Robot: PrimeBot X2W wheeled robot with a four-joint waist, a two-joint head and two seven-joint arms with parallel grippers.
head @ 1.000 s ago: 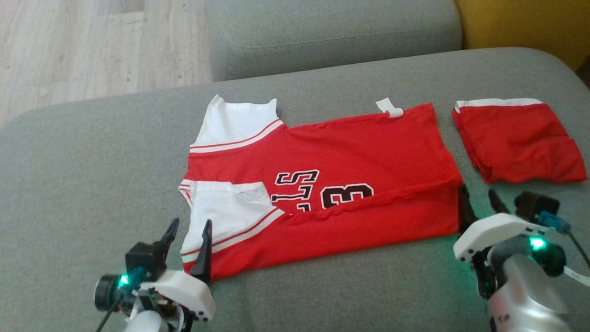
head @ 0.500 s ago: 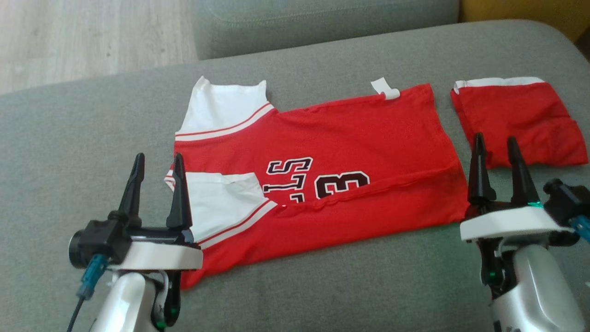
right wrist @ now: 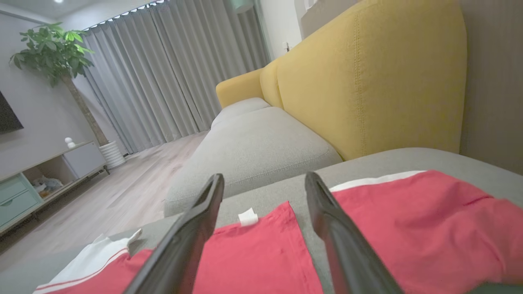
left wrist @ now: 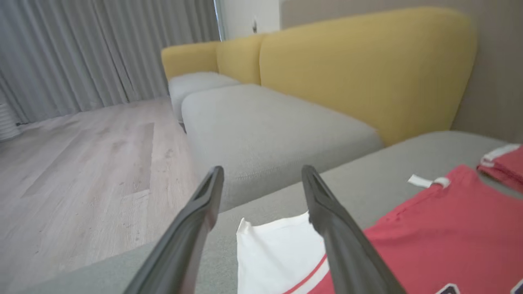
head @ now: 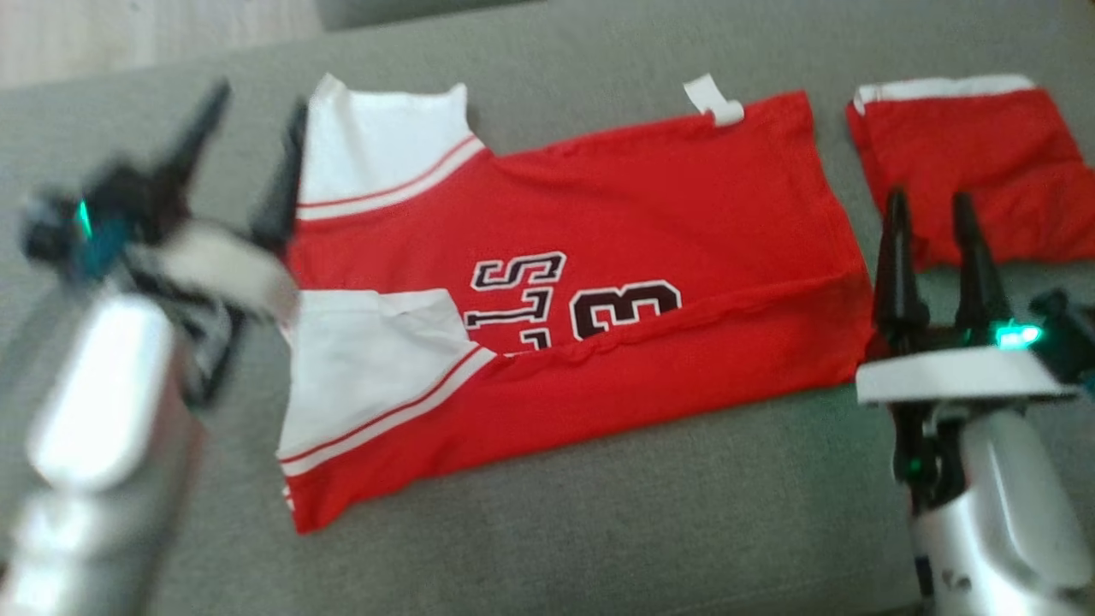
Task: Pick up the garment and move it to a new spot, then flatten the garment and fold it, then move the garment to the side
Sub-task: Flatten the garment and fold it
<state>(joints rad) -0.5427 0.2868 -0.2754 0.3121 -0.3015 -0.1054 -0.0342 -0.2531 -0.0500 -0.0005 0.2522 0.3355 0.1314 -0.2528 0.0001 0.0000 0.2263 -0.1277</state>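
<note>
The garment is a red jersey with white sleeves and black lettering. It lies flat on the grey sofa cushion, with its near long edge folded up over the lettering. My left gripper, blurred, hovers open by the far white sleeve at the garment's left end. In the left wrist view the left gripper has that sleeve just below its fingers. My right gripper is open and nearly level off the garment's right hem. The right wrist view has the right gripper above the hem. Neither holds anything.
A second folded red piece with a white band lies to the right of the garment, close behind my right fingers. Beyond the cushion are another grey seat, a yellow backrest and wooden floor.
The head camera has tilted, so the whole picture shifted upward. My left gripper rose and swung out to the far sleeve. My right gripper lifted off the hem and now points forward, nearly level.
</note>
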